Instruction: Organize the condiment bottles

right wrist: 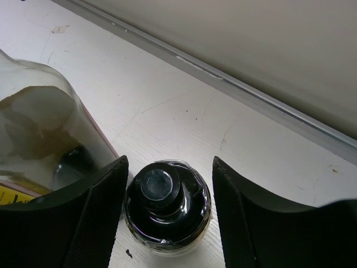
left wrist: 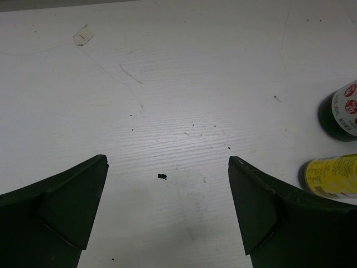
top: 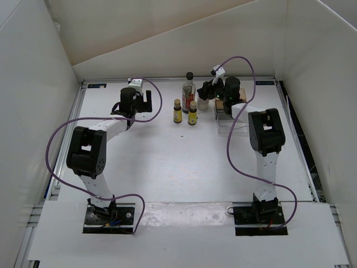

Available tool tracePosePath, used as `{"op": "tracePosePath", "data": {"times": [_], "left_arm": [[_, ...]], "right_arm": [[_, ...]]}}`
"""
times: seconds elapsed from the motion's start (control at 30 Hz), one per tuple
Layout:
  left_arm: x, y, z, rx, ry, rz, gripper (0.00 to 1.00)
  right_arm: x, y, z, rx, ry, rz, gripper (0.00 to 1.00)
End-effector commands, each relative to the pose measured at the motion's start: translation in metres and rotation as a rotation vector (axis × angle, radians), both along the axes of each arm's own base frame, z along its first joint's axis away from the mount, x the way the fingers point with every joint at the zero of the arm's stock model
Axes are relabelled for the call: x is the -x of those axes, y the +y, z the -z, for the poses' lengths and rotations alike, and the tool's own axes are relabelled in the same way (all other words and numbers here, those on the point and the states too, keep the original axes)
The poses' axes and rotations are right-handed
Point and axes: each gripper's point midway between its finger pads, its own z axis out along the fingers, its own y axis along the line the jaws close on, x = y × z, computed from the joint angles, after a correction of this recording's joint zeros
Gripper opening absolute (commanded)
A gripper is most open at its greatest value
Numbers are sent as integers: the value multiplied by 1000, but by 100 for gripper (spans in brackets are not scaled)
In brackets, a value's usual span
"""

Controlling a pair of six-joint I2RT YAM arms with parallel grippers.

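Fingers (right wrist: 92,223) of the right gripper (right wrist: 168,167) stand half open on either side of the short bottle (right wrist: 167,207). The left one is touching it or just beside it and the right one shows only a small gap, so nothing is clamped yet. The bottle stands upright on the table (right wrist: 184,117) near the back wall, with the tall bottle (right wrist: 39,134) close against the outside of the left finger.

It looks small, light and stiff, and its glossy round body is likely slippery. I would take hold low on the body, below the black cap, and close gently so the tall bottle is not nudged.

The two yellow-labelled bottles (top: 177,111) stand just in front of the tall one. The left gripper (left wrist: 167,167) hangs wide open and empty over bare table.
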Motion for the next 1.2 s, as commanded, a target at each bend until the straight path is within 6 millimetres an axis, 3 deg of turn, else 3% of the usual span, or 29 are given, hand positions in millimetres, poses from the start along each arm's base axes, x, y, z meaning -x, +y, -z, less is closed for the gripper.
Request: {"op": "tracePosePath", "data": {"times": [0.0, 0.13, 0.43, 0.57, 0.6, 0.73, 0.83, 0.87, 0.97, 1.0, 1.07, 1.1, 1.17], "left_arm": [[-7, -7, -25, 25, -49, 16, 100], [-6, -7, -22, 23, -43, 16, 100], [-6, -10, -19, 26, -38, 21, 100], [-6, -7, -18, 22, -34, 14, 100], [-6, -9, -18, 23, -34, 20, 100], [-5, -8, -18, 23, -32, 20, 100], [-4, -9, -20, 28, -36, 20, 100], [-4, -8, -19, 28, -36, 17, 100], [-3, -9, -20, 29, -36, 18, 100], [-3, -10, -19, 30, -34, 19, 100], [-2, -10, -21, 31, -37, 19, 100], [-3, -11, -24, 33, -44, 22, 100], [-2, -10, -22, 36, -39, 17, 100]], "right_arm": [[-10, 0, -24, -18, -78, 6, 65], [-10, -1, -23, -16, -76, 8, 60], [-10, -2, -20, -14, -72, 16, 31], [-8, -3, -21, -13, -76, 20, 9], [-9, -4, -21, -11, -77, 29, 0], [-7, -7, -27, 4, -98, 41, 0], [-3, -6, -44, 8, -133, 35, 0], [-2, -6, -59, 4, -160, 37, 0], [2, -6, -75, 7, -192, 31, 0], [3, -7, -93, 6, -228, 34, 0], [6, -5, -100, 19, -245, 26, 0], [8, -6, -117, 13, -275, 25, 0], [10, -7, -128, 8, -288, 24, 0]]}}
